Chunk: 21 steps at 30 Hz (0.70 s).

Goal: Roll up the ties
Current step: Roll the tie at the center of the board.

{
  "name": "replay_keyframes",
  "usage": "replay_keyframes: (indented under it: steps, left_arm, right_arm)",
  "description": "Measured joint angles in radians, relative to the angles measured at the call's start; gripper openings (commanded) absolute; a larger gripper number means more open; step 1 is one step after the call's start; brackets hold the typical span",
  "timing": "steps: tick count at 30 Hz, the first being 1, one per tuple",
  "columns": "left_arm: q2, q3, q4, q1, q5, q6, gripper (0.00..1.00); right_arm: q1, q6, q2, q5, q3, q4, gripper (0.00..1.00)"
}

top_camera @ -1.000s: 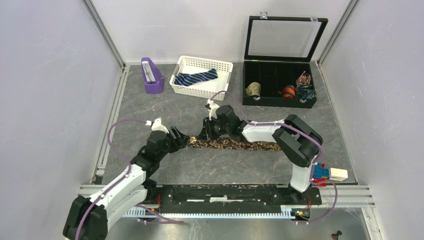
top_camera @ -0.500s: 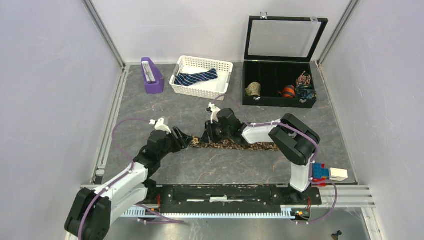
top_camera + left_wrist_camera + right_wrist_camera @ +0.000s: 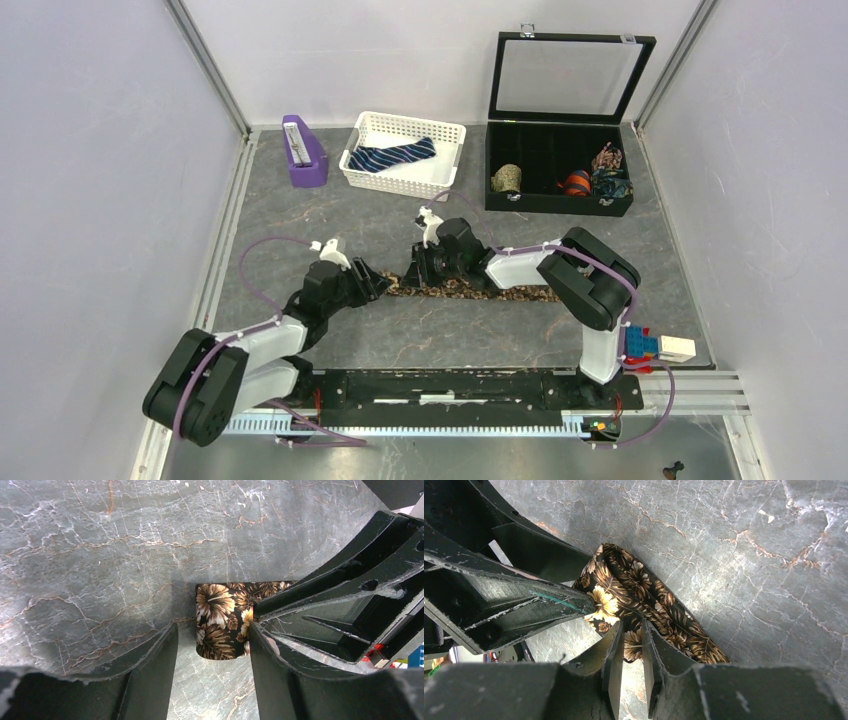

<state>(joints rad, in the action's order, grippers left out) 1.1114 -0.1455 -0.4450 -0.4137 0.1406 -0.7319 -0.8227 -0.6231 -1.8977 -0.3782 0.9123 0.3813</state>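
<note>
Left end effector (image 3: 378, 283) crept toward tie end since earlier frame, jaws narrowing; now half open astride folded end, gripping nothing yet.
Counter (image 3: 330, 215): brown tie (image 3: 480, 291) flat, long axis left-right, folded end pointing left.
Navy tie (image 3: 392, 156) in basket (image 3: 395, 184).
Right end effector (image 3: 413, 272) pinches brown tie beside fold.
Advice: close squarely on fold, keep edges aligned, roll rightward.

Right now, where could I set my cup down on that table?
Bare stone lies between the brown tie and the front rail, and in front of the purple stand. Crowded: the middle, where the left gripper and right gripper meet at the tie's end, and the back row of white basket and black case.
</note>
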Motion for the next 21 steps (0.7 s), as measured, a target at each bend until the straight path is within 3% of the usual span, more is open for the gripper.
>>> replay_keyframes:
  steps: [15, 18, 21]
  left_arm:
    - [0.144, 0.042, -0.24, 0.0, 0.05, -0.012, 0.45]
    - [0.188, 0.05, -0.307, 0.002, 0.069, -0.013, 0.39]
    - [0.234, 0.055, -0.37, 0.002, 0.084, -0.015, 0.26]
  right_arm:
    - [0.001, 0.0, 0.0, -0.005, -0.01, 0.014, 0.25]
    - [0.001, 0.0, 0.0, -0.005, -0.01, 0.014, 0.25]
    - [0.001, 0.0, -0.002, -0.005, -0.01, 0.014, 0.25]
